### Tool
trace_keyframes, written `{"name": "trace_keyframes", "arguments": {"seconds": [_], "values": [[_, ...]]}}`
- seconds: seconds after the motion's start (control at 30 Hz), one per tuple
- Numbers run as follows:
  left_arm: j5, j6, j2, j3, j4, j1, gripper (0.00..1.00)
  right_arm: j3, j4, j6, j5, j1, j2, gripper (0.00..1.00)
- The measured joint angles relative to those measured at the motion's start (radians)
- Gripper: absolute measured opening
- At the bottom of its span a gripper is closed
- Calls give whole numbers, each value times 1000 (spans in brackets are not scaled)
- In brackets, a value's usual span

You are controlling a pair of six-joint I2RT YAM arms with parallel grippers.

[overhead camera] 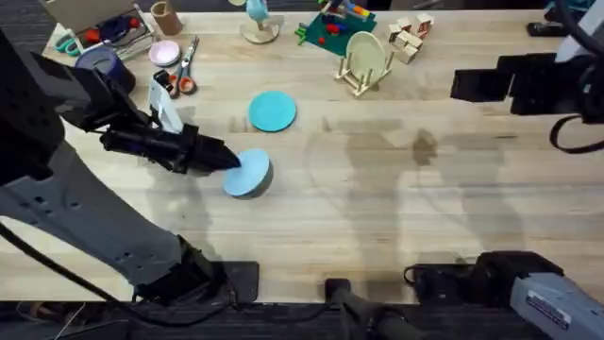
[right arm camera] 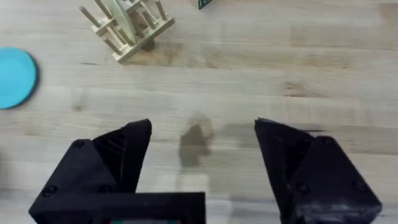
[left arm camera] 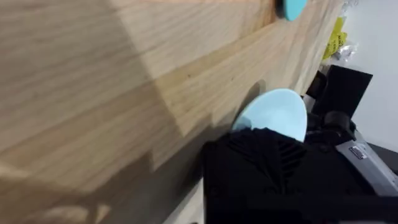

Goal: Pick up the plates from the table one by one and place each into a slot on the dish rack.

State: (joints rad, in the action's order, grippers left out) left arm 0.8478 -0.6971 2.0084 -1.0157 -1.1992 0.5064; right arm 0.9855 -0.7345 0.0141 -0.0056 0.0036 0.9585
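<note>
The counter [overhead camera: 377, 208] is a broad spread of pale planks with visible grain, and both arms work over it. The left arm reaches in from the lower left, dark and long, and its claw [overhead camera: 229, 159] sits at the far-left edge of the pale blue plate [overhead camera: 250, 174]. In the left wrist view the black fingers [left arm camera: 261, 155] cover the plate's near rim, with the plate [left arm camera: 280, 112] rising past them and tilted off the wood — the claw is closed on that plate. In the overhead view the plate casts a shadow beneath it, left of the counter's centre.

The right arm is drawn back at the right side of the counter; its claw [right arm camera: 202, 149] hangs above bare wood with its two black fingers spread wide, holding nothing.

The dish rack [overhead camera: 363, 64] stands toward the far side, right of centre, and a pale disc already stands upright between its pegs. Just beyond it lies a green board [overhead camera: 330, 28] with coloured blocks.

The turquoise plate [overhead camera: 272, 110] lies flat on the counter, between the pale blue plate and the rack, apart from both.

Smallest — a pair of orange-handled scissors [overhead camera: 186, 68] at the far left.
</note>
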Motion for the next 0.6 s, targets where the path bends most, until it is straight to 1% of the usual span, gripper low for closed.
{"name": "trace_keyframes", "arguments": {"seconds": [0.1,0.17,0.27,0.4,0.6], "values": [[0,0,0,0,0,0,39,0,-1,46,-65,0,1,996],[0,0,0,0,0,0,39,0,-1,81,-135,3,11,996],[0,1,0,0,0,0,39,0,1,116,-202,30,47,996],[0,1,0,0,0,0,39,0,48,155,-247,96,106,996],[0,1,0,0,0,0,38,0,129,265,-273,221,175,996]]}}
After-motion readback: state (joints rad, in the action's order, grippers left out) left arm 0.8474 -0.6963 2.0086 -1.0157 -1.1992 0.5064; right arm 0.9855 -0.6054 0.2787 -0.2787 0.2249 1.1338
